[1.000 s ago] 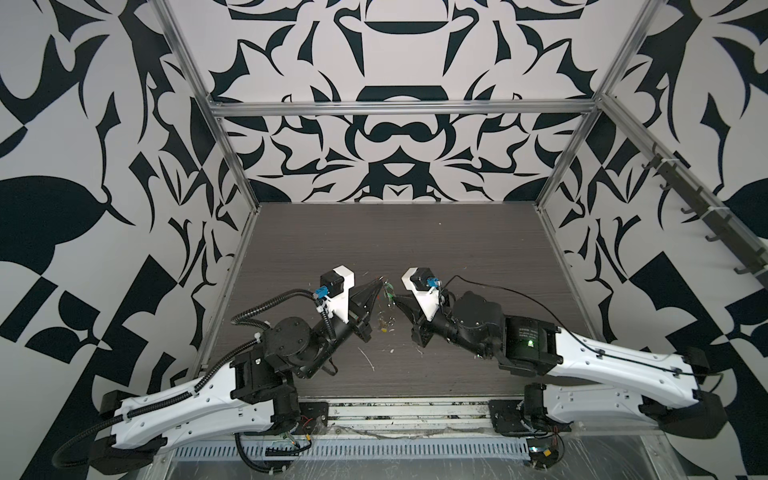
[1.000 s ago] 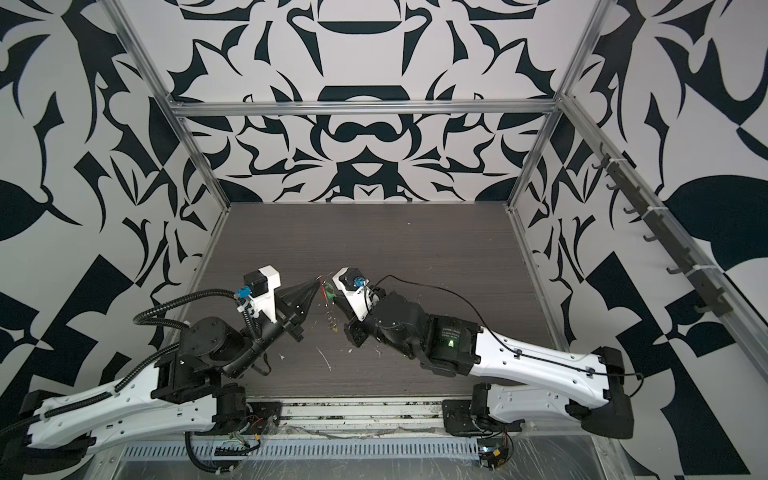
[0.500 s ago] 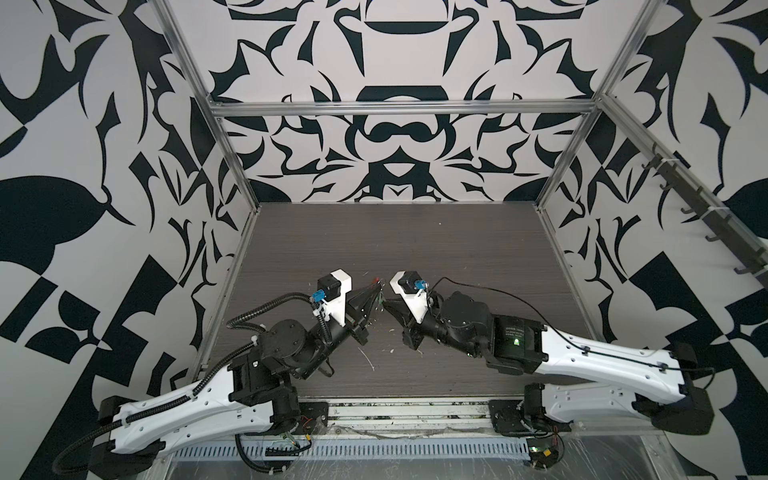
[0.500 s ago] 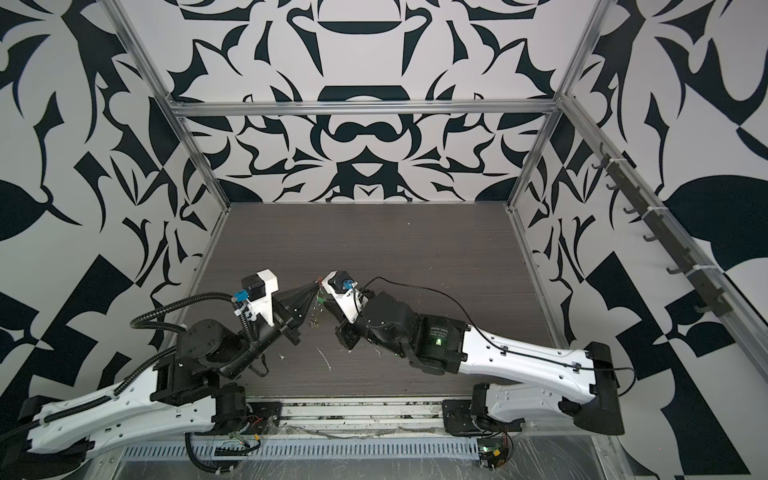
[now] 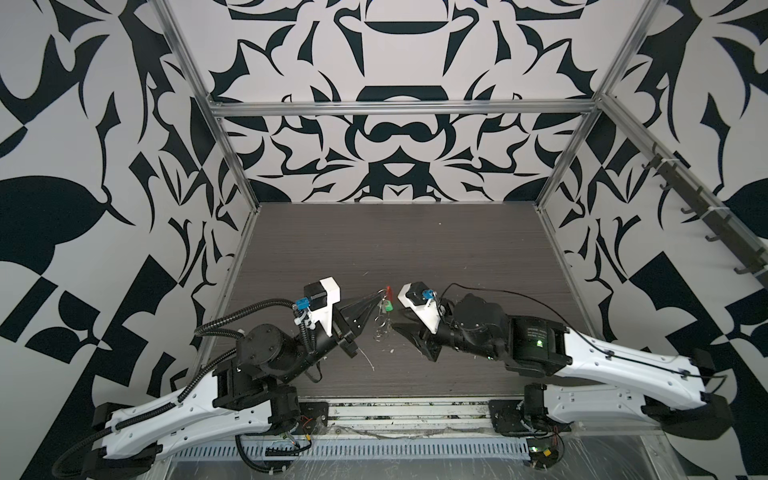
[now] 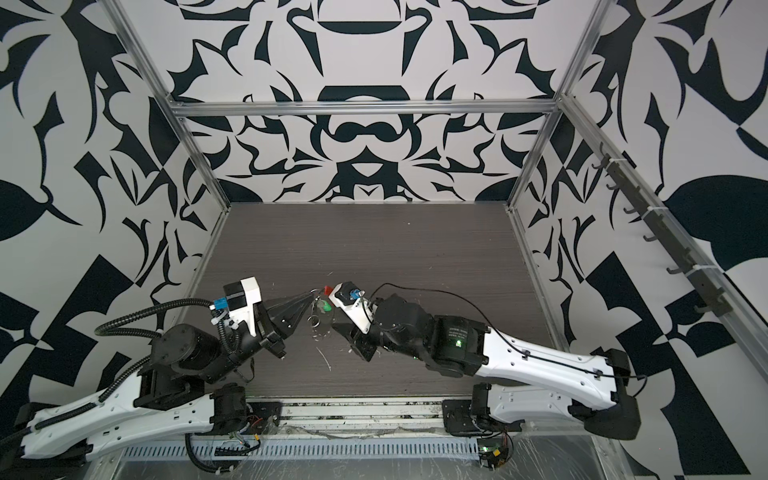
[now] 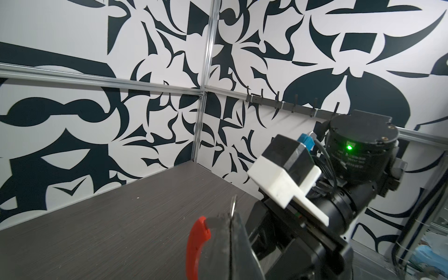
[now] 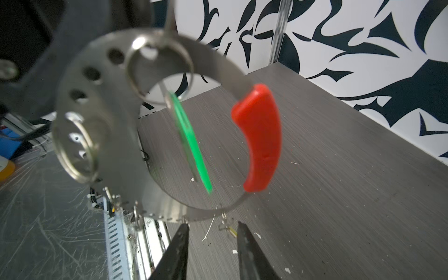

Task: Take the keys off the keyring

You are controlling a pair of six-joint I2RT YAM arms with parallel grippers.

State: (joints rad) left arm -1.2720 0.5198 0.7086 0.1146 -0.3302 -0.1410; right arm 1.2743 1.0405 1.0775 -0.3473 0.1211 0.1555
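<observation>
The keyring hangs in the air as a grey metal hoop with a curved red sleeve. My left gripper is shut on the hoop right beside the red sleeve. A green tag and two silver split rings dangle from the hoop. The green tag also shows in both top views. My right gripper stands open just below the hoop, nothing between its fingers. Far beneath it a small silver and yellow piece lies on the table; whether it is a key is unclear.
White flecks and a thin white strand lie scattered on the dark wood-grain table. Patterned walls close in three sides. A metal rail runs along the front edge. The two arms face each other near the table's front middle.
My right gripper was shut and has opened its jaws, drawing back a little to the right. The left gripper has stayed shut on the keyring in nearly the same place.
</observation>
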